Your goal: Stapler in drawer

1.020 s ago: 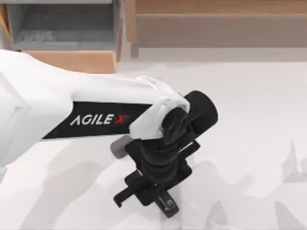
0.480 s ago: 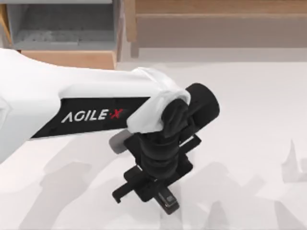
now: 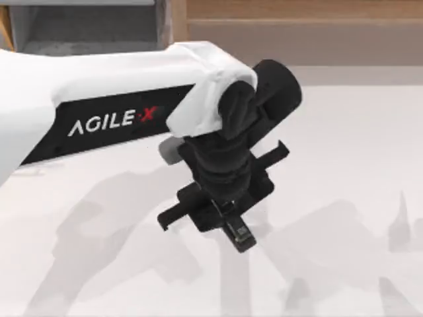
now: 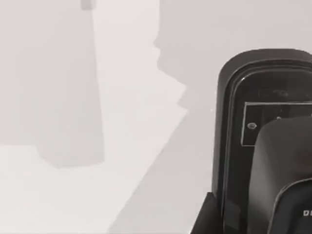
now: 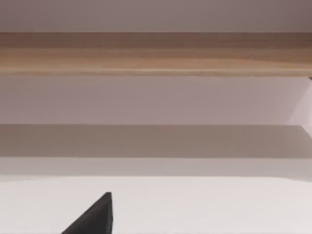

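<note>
White tabletop [image 3: 344, 165] underneath everything, streaked with grey shadows. Against its far edge, long wooden cabinet [image 3: 297, 30] with a brown-grey panel; same cabinet seen as a wood band in the right wrist view [image 5: 156, 53]. Just left of the cabinet, grey interior of the drawer [image 3: 86, 30], only its near edge covered by the arm. Reaching in from the left side of the table and crossing in front of the drawer, white left arm [image 3: 86, 99] with a black AgileX band. Well in front of the cabinet, near the middle of the table, left gripper [image 3: 228, 221] pointing down, fingers closed on the stapler [image 3: 239, 234], small, black, poking out below the fingertips toward the near edge. In the left wrist view, stapler [image 4: 258, 112] close up with rounded end and white outline mark, clamped under a dark finger [image 4: 282, 161], grey shadow spread over the table beyond. Right gripper: dark wedge [image 5: 92, 217] facing the cabinet, finger state impossible to tell.
</note>
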Action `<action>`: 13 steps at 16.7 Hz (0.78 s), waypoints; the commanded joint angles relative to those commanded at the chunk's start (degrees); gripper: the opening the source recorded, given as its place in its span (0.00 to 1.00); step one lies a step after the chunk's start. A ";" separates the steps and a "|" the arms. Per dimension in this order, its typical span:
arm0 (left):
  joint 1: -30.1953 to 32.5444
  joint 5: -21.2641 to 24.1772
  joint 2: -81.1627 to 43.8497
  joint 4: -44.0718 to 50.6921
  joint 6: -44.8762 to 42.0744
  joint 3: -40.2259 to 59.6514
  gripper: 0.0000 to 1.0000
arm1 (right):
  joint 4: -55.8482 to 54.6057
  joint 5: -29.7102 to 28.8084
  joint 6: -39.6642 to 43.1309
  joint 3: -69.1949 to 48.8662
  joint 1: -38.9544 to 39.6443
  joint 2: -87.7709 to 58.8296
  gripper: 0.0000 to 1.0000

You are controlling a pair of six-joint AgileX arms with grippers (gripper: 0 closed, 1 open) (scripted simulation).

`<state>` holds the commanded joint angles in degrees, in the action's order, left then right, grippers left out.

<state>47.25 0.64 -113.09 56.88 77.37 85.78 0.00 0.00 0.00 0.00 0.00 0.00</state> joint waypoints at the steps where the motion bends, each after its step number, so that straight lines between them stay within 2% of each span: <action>1: -1.40 0.11 0.16 0.89 -3.04 2.98 0.00 | 0.00 0.00 0.00 0.00 0.00 0.00 1.00; 13: -19.32 -0.53 1.24 11.11 -39.97 32.66 0.00 | 0.00 0.00 0.00 0.00 0.00 0.00 1.00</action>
<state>27.94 0.11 -111.85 67.99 37.40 118.44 0.00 0.00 0.00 0.00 0.00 0.00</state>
